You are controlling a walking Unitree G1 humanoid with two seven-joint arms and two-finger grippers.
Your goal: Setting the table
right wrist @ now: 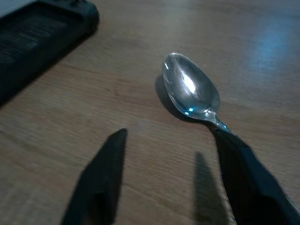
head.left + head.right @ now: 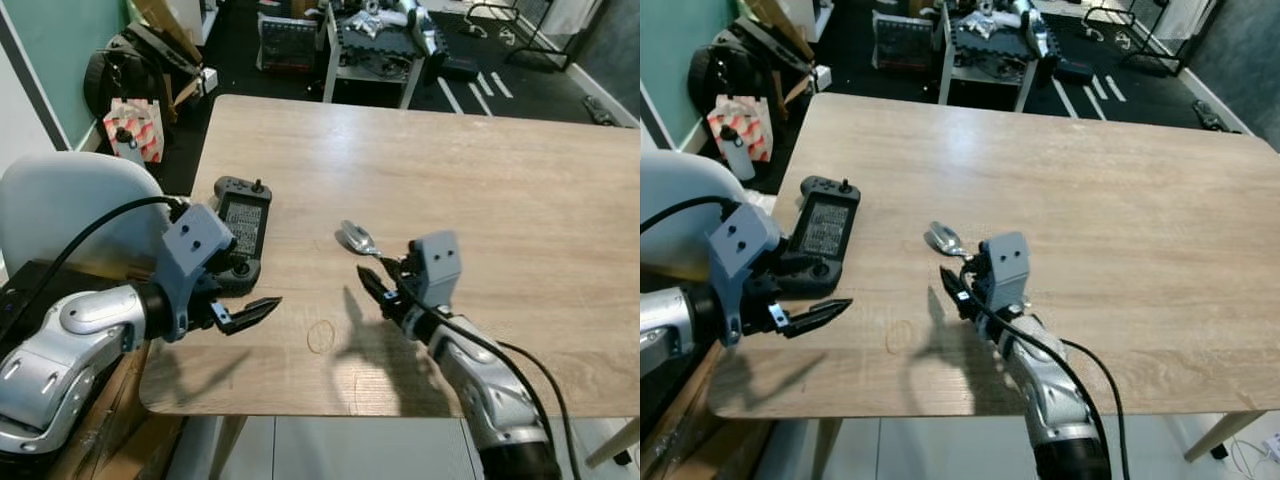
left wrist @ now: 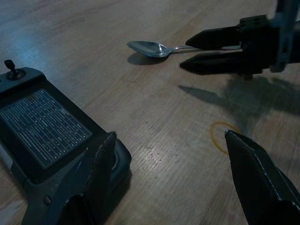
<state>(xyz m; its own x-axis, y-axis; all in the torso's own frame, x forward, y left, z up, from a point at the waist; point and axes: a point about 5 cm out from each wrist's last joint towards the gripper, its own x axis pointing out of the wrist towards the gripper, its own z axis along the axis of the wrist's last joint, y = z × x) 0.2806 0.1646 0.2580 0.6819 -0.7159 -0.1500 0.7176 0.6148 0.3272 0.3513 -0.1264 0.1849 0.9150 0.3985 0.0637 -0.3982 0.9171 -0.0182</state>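
Steel teaspoon (image 1: pixel 192 93) lies flat on the wooden worktop (image 2: pixel 480 170), bowl up, handle running back toward my right pincer (image 2: pixel 383 280). That pincer sits low over the worktop, fingers spread apart, nothing held. One finger (image 1: pixel 243 173) lies over the handle's near end; the other finger (image 1: pixel 101 178) is off to the side on bare wood, so the handle isn't between them. Can't tell if the first finger is actually touching the handle.

Step, as I judge it: picking up or placing the spoon for the table setting, spoon not gripped. Next move calls for shifting the pincer sideways so the handle sits between the fingers, then closing; thin flat metal, likely to slip or skid.

My left pincer (image 2: pixel 250 314) hovers over the near edge of the worktop, fingers wide, empty. Just beside it lies a black handheld controller (image 2: pixel 240 228) with small joysticks, left of the spoon, well apart from it. Thin rubber band (image 2: pixel 321 337) on the wood between the two pincers.
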